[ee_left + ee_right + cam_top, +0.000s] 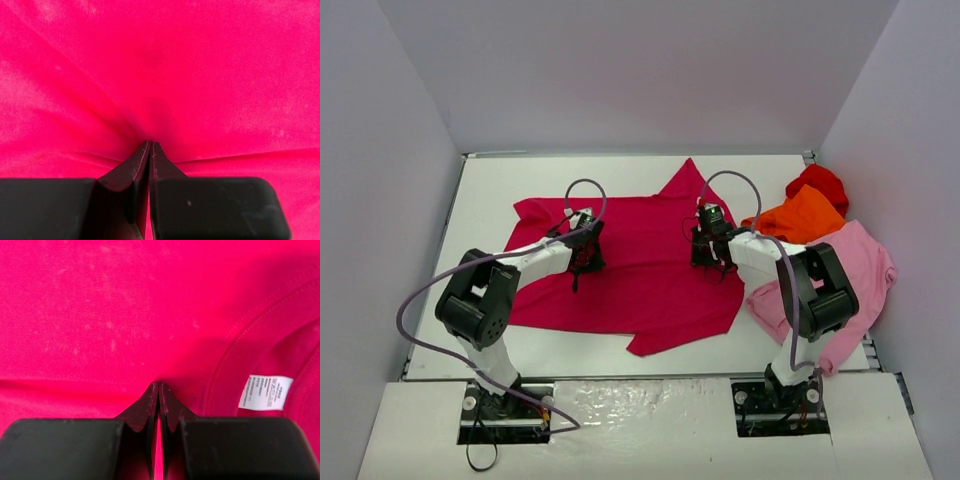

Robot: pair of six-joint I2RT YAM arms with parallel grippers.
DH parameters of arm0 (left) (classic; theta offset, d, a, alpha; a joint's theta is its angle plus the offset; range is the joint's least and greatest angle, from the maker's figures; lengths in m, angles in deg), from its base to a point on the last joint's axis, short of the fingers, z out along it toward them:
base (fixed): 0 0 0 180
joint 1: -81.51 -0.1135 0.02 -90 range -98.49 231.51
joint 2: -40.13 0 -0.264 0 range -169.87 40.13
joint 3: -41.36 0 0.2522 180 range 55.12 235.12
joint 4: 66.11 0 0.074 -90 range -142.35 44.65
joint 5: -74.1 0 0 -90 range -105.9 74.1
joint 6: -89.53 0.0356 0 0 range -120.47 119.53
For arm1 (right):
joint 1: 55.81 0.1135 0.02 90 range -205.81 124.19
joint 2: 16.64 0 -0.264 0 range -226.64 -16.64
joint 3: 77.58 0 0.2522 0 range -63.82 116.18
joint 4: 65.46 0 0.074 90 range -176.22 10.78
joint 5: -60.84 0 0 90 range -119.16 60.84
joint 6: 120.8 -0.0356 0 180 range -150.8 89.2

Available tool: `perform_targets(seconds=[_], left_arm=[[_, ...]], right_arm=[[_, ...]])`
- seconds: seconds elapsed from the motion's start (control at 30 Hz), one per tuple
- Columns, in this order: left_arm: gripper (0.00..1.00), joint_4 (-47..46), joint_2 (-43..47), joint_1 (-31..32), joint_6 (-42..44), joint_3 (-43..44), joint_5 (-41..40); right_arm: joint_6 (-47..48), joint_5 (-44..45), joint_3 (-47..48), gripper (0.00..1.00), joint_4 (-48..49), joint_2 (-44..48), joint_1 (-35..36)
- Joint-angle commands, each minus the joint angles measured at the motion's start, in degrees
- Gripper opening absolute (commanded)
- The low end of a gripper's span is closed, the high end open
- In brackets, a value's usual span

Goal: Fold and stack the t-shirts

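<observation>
The left gripper and right gripper both have their jaws pinched shut on the raspberry-red shirt. It lies flat on the counter, long way left to right, neck pointing right.

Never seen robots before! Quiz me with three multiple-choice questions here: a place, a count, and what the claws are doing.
1. Where on the table is the heap of shirts? A) left side B) centre C) right side
2. How many shirts show in all? A) four B) two C) six
3. What are the left gripper and right gripper doing? A) both open B) both shut on the raspberry-red shirt C) one open, one shut

1 C: orange shirt, bright red shirt and pale pink shirt lie there.
2 A: those plus the raspberry-red one.
3 B: both wrist views show them closed, pinching it.
</observation>
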Motion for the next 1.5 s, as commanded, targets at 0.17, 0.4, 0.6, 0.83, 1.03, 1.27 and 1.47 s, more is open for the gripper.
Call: perform_targets(seconds=[0.17, 0.4, 0.6, 0.83, 1.03, 1.27, 1.47], left_arm=[[0.0, 7.09, 10.05, 2.18, -4.95, -9.17, -0.26], [0.0, 7.19, 14.9, 2.62, -4.86, -10.32, -4.85], [0.41, 5.4, 15.79, 3.51, -2.89, -9.41, -5.67], [0.9, 8.05, 19.78, 5.35, -1.51, -6.85, -7.03], [0.89, 11.92, 27.49, 6.11, -1.18, -6.49, -9.57], [0.9, 15.83, 35.86, 6.01, -0.99, -7.46, -11.91], [0.89, 15.77, 35.68, 6.02, -0.98, -7.56, -12.42]], right_arm=[[-3.19, 4.65, -7.31, 0.0, -7.49, 9.0, 1.71], [-3.47, 9.46, 0.32, 0.0, -6.95, 13.09, 2.05], [0.28, 10.17, 15.75, 0.0, -6.23, 4.57, 1.96], [1.48, 5.91, 31.49, 0.0, -4.24, -13.76, 1.48], [1.02, 4.04, 38.2, 0.0, -4.05, -22.8, -0.18], [1.3, 3.97, 42.78, 0.0, -4.07, -28.31, -2.61], [1.22, 2.8, 44.11, 0.0, -4.33, -29.43, -4.47]])
